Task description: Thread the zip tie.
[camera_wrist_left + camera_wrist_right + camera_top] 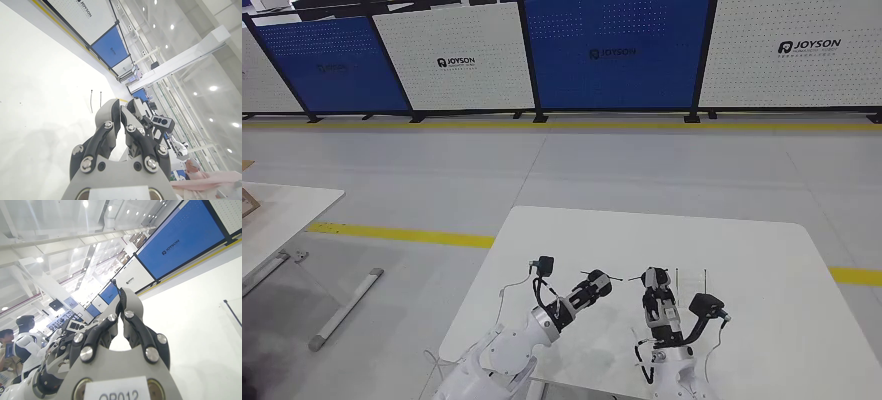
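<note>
**Tabletop** (pixel 742 250): white, with both arms raised above its near half, close to the middle.

**Left end effector** (pixel 120 110): pads pressed together on a thin dark strap, judged to be the tail of the zip tie.

**Right end effector** (pixel 121 295): clamped narrow on the zip tie (pixel 114 282). The tie's head stands clear of the fingertips, held in the air off the tabletop.

**Spare ties:** a spare tie (pixel 91 102) and a second spare tie (pixel 100 99) lie flat and parallel, just beside each other, on the side of the arms toward the tabletop's right edge.

**Risks, as judged**
- You have a clear length of tail showing past the left pads. If it bends or slips as it meets the head, it will miss the slot.
- The head is held by the strap alone, so it may twist in the right grip and turn the slot away from the tail.
- A loosened grip on either side would drop the tie to the tabletop.

**Views compared**
- The right wrist view gives you the head and strap, detail too fine to read from the top view.
- The left wrist view adds the right end effector beyond its own, and both spare ties side by side.
- The top view gives you the spacing of the two end effectors: near, not touching.
</note>
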